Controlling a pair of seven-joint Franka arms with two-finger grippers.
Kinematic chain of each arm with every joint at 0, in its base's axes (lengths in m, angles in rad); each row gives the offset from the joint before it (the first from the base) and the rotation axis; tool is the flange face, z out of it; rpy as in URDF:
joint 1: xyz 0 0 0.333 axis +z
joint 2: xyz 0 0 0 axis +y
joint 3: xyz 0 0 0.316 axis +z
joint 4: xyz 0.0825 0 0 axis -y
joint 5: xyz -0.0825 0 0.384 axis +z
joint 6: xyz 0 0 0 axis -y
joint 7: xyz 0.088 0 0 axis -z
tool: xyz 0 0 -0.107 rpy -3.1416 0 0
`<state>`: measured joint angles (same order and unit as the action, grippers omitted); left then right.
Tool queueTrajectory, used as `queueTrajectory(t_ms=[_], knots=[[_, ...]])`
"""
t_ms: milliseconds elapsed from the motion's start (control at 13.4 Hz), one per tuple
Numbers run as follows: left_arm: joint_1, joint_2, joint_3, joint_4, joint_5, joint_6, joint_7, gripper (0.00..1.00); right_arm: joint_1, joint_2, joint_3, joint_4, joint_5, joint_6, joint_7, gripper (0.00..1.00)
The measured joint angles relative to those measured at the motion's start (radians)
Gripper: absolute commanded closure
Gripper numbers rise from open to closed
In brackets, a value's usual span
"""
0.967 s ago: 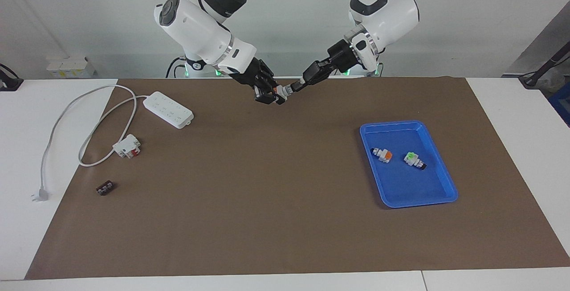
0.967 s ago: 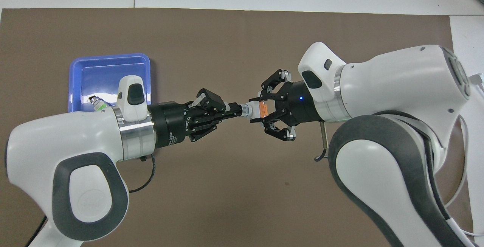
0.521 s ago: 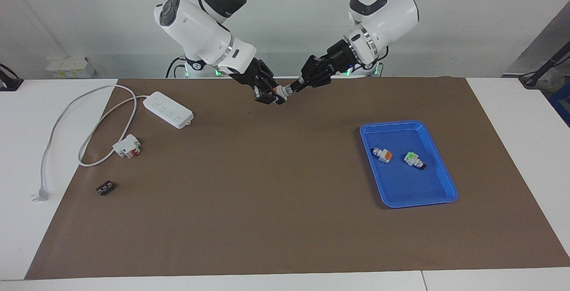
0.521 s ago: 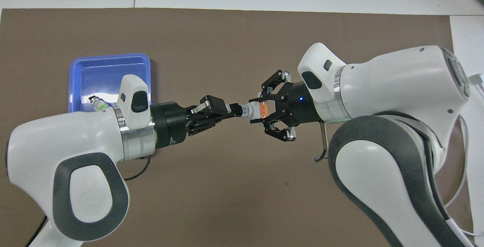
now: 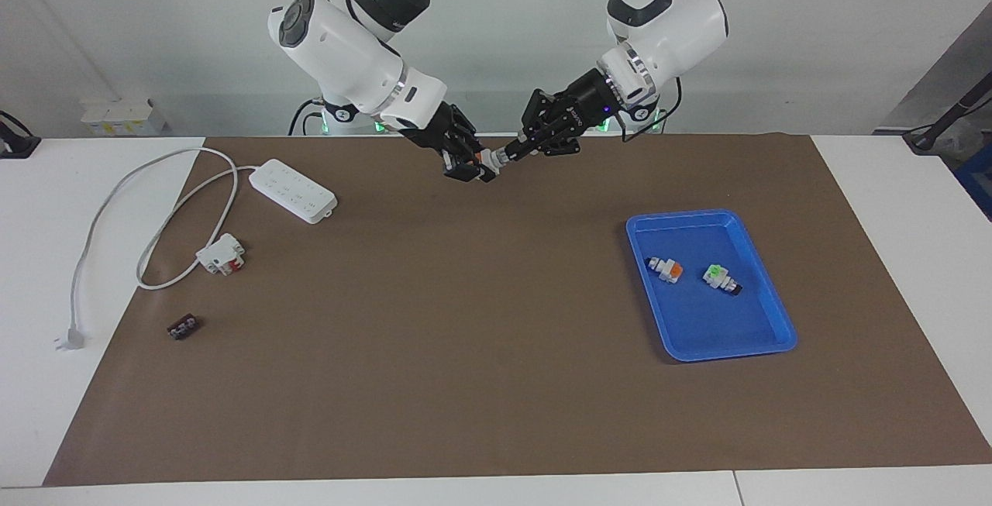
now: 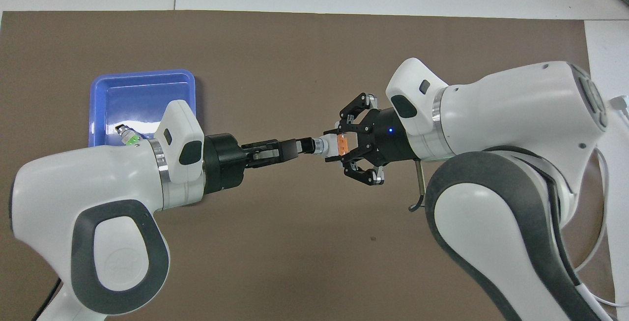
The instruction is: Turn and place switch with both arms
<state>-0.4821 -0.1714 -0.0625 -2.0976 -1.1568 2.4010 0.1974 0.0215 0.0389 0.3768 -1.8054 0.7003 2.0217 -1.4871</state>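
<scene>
The switch (image 5: 493, 161), white with a black knob and an orange end, is held in the air between both grippers, over the middle of the mat. It also shows in the overhead view (image 6: 328, 145). My right gripper (image 5: 474, 168) (image 6: 341, 146) is shut on its white body at the orange end. My left gripper (image 5: 509, 155) (image 6: 300, 146) is shut on its black knob. The two grippers face each other in one line.
A blue tray (image 5: 777, 334) (image 6: 142, 76) toward the left arm's end holds an orange-faced switch (image 5: 666, 268) and a green-faced one (image 5: 721, 277) (image 6: 127, 135). A power strip (image 5: 293, 191) with cable, a white block with red parts (image 5: 222, 253) and a dark brown block (image 5: 183, 327) lie toward the right arm's end.
My left wrist has rolled about its own axis while shut on the knob, so its fingers now show edge-on from above. The right gripper and the switch body stayed put.
</scene>
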Motion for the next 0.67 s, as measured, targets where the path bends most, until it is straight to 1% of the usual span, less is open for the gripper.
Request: queueTrajectory(t_ms=[670], knots=[[-0.002, 0.000, 0.000, 0.000, 0.010, 0.000, 0.026, 1.00, 0.000, -0.002, 0.000, -0.004, 0.000, 0.001, 0.000, 1.00]])
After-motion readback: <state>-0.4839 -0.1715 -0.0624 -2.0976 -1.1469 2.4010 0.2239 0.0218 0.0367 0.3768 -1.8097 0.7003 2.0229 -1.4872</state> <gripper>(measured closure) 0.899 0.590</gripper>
